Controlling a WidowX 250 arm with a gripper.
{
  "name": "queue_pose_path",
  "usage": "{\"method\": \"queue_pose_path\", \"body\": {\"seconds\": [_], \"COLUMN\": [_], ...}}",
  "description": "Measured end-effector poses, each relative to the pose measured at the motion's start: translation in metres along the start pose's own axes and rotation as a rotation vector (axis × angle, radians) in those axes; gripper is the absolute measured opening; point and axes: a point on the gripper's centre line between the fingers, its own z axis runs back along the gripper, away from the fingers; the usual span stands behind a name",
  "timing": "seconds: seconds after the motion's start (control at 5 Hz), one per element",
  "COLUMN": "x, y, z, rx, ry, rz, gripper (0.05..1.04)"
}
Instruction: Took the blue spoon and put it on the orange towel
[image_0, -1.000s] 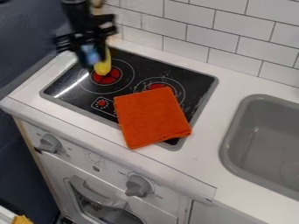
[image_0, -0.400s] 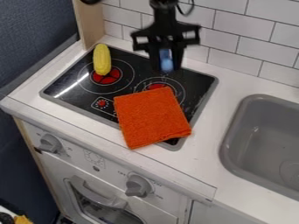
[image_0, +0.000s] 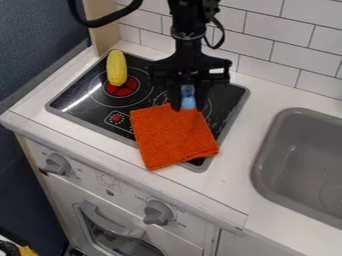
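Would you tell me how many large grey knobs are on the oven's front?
2: the left knob near the left edge of the oven, and the right knob nearer the sink.

Blue spoon partly hidden by the hand, sink cut off at right.

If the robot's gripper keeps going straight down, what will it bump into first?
Probably the orange towel, near its top edge, on the stove. The blue spoon in the gripper might touch it first. It's hard to tell how high they are.
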Motion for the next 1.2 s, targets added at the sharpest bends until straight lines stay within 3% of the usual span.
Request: {"method": "queue_pose_path", "body": {"seconds": [0.4,0.6,0.8,1.0,1.2], "x": [-0.013,-0.021,-0.021,-0.021,-0.02], "y": [0.01,0.006,0.005,0.01,0.012], "z": [-0.033,-0.042,-0.043,-0.043,-0.038], "rx": [0.045,0.03,0.018,0.028,-0.003], "ry": [0.014,-0.015,-0.016,-0.002,0.003], "rz": [-0.003,-0.04,-0.05,-0.026,-0.023], "gripper": [0.426,0.426,0.496,0.808,1.009]}}
